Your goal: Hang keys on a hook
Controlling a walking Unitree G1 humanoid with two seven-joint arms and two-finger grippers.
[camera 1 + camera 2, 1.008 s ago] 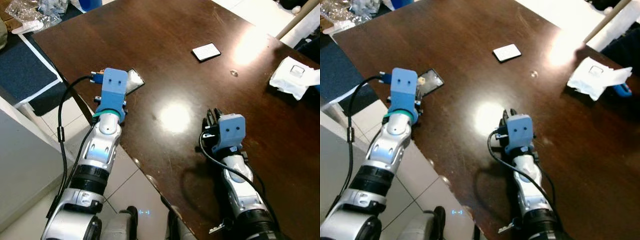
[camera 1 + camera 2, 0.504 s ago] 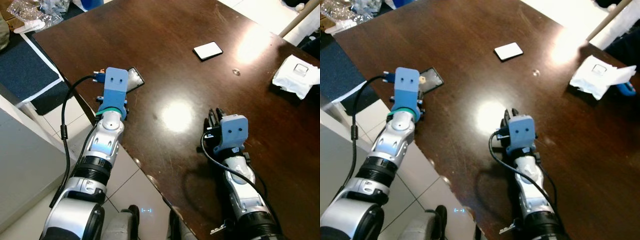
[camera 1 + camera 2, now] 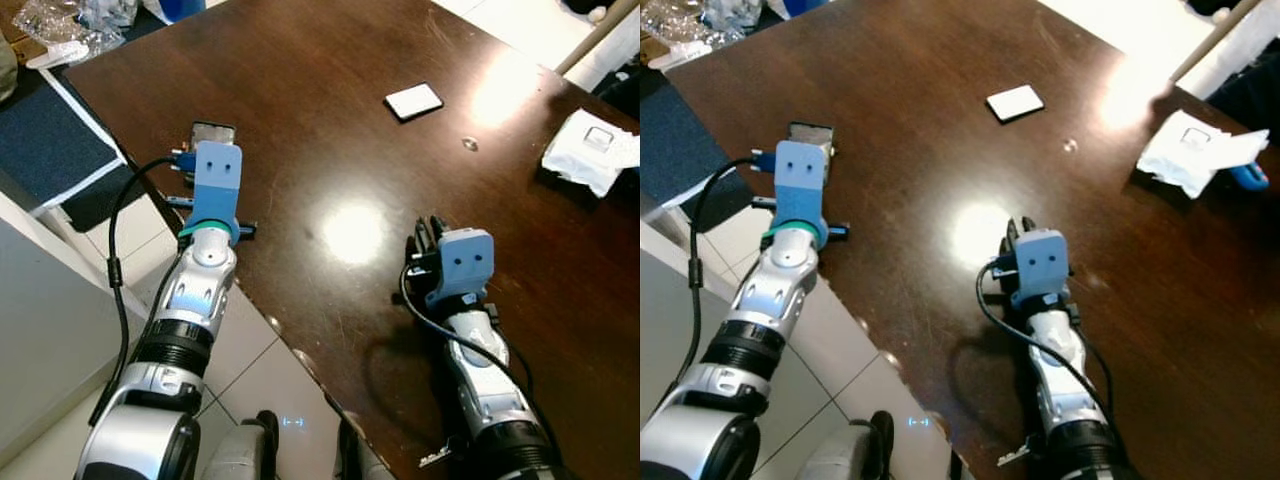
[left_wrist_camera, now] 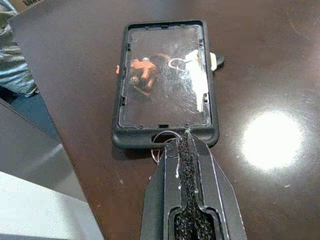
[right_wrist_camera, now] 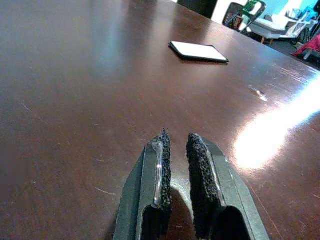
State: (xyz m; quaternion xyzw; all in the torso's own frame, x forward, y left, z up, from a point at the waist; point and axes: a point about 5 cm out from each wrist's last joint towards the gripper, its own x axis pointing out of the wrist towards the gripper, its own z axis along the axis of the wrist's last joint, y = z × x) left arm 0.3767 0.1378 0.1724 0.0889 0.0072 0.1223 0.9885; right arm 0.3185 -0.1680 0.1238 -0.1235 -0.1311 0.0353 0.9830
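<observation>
Dark table (image 3: 330, 120), left gripper (image 4: 186, 141) pinched beside phone case (image 4: 165, 80)

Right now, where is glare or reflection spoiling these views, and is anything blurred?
Head views: a bright lamp spot on the dark table to the left of the right claw, another patch near the white card. Left wrist view: one glare disc, plus reflections across the phone case beyond the shut left claw. Right wrist view: a glare streak. Nothing motion-blurred.

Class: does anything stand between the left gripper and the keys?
Nothing visible does. The left gripper, fingers shut, is at the near rim of the black case, and the keys' ring is right at the fingertips.
</observation>
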